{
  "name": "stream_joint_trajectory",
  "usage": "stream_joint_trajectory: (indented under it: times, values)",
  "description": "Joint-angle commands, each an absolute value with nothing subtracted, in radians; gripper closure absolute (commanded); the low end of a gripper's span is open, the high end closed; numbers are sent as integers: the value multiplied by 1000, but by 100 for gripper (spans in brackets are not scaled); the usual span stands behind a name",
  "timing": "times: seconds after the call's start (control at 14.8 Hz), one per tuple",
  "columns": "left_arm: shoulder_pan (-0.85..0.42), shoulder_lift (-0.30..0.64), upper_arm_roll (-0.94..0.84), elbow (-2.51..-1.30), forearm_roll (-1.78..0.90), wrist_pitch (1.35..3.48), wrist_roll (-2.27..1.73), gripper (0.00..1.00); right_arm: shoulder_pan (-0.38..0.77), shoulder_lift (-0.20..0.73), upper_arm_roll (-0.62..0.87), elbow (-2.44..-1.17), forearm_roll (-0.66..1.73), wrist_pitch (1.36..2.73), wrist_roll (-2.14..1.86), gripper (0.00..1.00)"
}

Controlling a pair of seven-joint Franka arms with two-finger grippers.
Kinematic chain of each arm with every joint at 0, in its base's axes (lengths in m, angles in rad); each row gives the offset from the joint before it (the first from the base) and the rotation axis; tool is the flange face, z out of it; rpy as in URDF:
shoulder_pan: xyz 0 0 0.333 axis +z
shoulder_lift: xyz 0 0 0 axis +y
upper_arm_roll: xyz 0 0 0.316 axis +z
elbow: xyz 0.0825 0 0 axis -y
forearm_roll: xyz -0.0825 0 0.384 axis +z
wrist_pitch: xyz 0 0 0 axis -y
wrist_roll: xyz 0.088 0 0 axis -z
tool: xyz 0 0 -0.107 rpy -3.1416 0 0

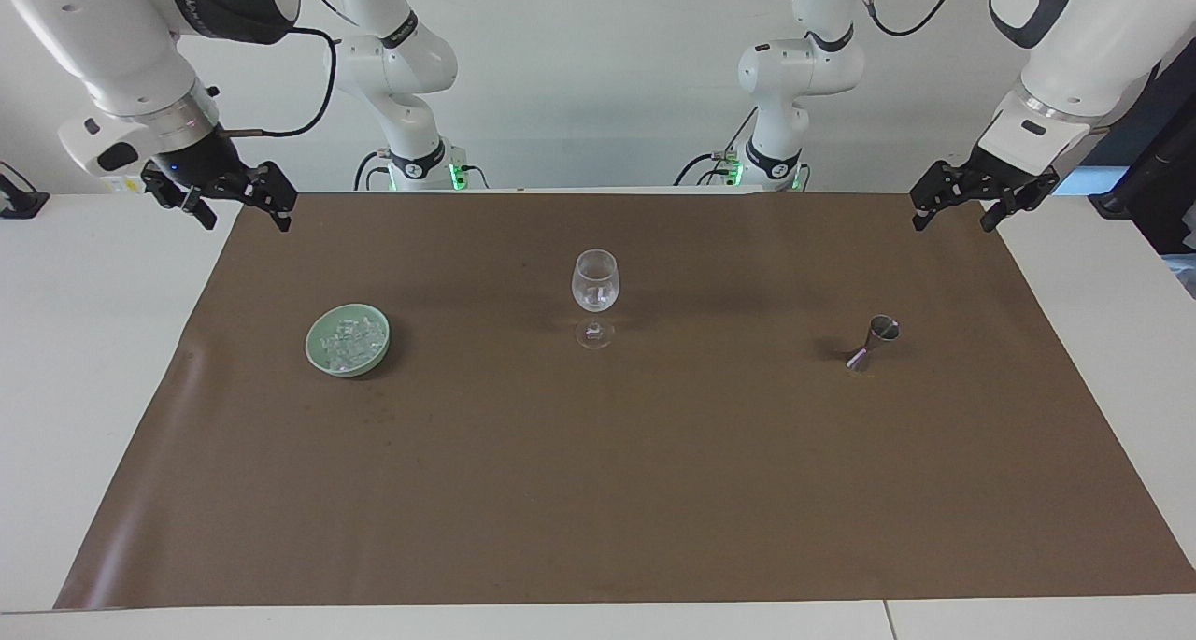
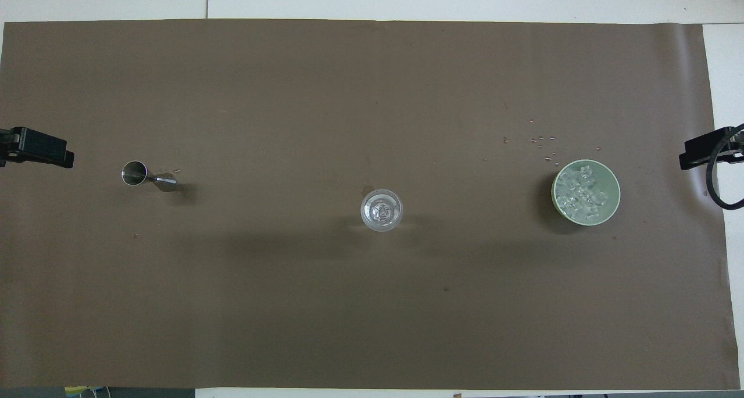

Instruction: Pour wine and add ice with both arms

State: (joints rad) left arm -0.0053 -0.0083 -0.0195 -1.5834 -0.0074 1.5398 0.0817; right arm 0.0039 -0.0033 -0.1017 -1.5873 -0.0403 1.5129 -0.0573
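A white desk (image 1: 93,360) carries a brown mat (image 1: 617,453) that covers most of its top. Two white Franka arms stand raised at the robots' edge of it. The right arm (image 1: 121,42) holds its right gripper (image 1: 238,201) in the air over the middle of the mat's short edge at its own end, jaws spread and empty. The left arm (image 1: 1074,51) holds the left gripper (image 1: 962,208) over the matching spot at its end, jaws likewise apart and holding nothing.

A pale green bowl (image 1: 315,352) sits on the mat toward the right arm's end, and the ice (image 1: 353,341) lies heaped inside it as small translucent chunks. A few tiny specks (image 2: 543,142) dot the mat just beside the bowl, farther from the robots. A clear wine glass (image 1: 595,294) stands upright at the mat's middle. A small metal jigger (image 1: 873,341) stands toward the left arm's end, well apart from the glass.
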Motion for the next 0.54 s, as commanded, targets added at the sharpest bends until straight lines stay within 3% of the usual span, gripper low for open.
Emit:
stream_joint_trajectory:
  times: [0.0,0.47]
  values:
    - [-26,-25,-2,-1606,15,1558,97,0,-17,6,-91,-1566,-55,1503,-83,0]
    - [-26,-26,-3,-1606,15,1549,95,0,-17,6,-83,-1566,-55,1506,-81,0]
